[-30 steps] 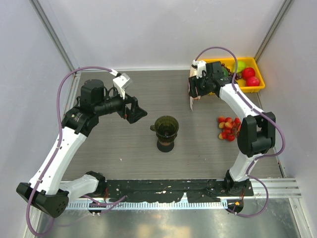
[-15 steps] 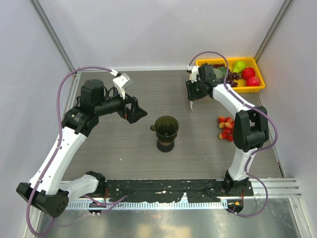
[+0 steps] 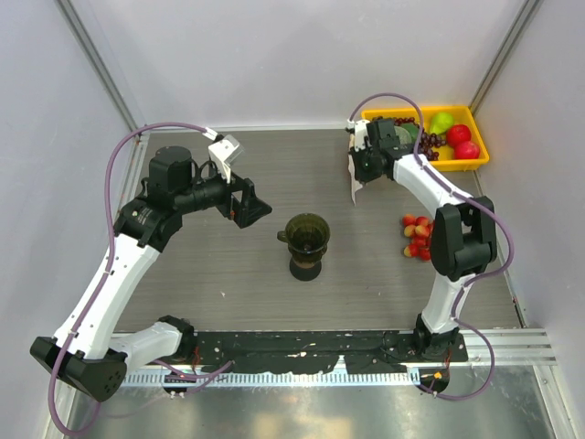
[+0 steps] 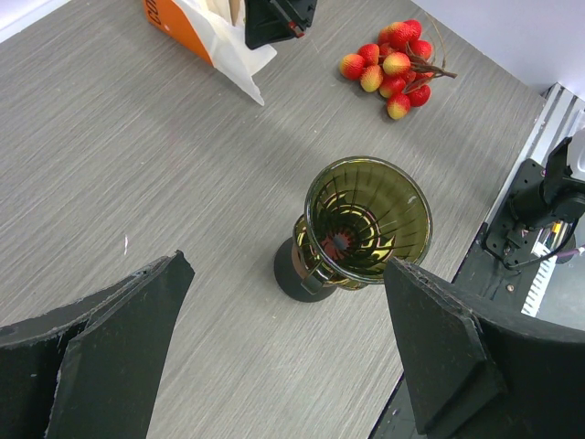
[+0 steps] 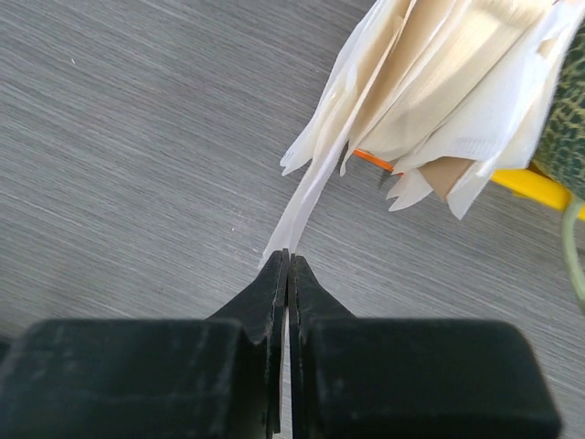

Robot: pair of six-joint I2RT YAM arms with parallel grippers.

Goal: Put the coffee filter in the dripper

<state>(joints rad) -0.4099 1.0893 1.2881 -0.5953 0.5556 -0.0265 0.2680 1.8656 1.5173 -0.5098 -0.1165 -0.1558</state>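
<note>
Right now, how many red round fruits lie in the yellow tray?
2 in the yellow tray: one red fruit right of centre, another by its near right corner. The right arm may hide more.

The dripper (image 3: 308, 236) is standing in the middle of the table (image 3: 201, 274), with the fruit cluster (image 3: 419, 236) lying to its right. Farther back, the filter pack (image 4: 219, 46) is sitting just left of the tray (image 3: 466, 165), and the coffee filter (image 5: 306, 206) is reaching from the pack into the right end effector (image 5: 288, 261).
</note>
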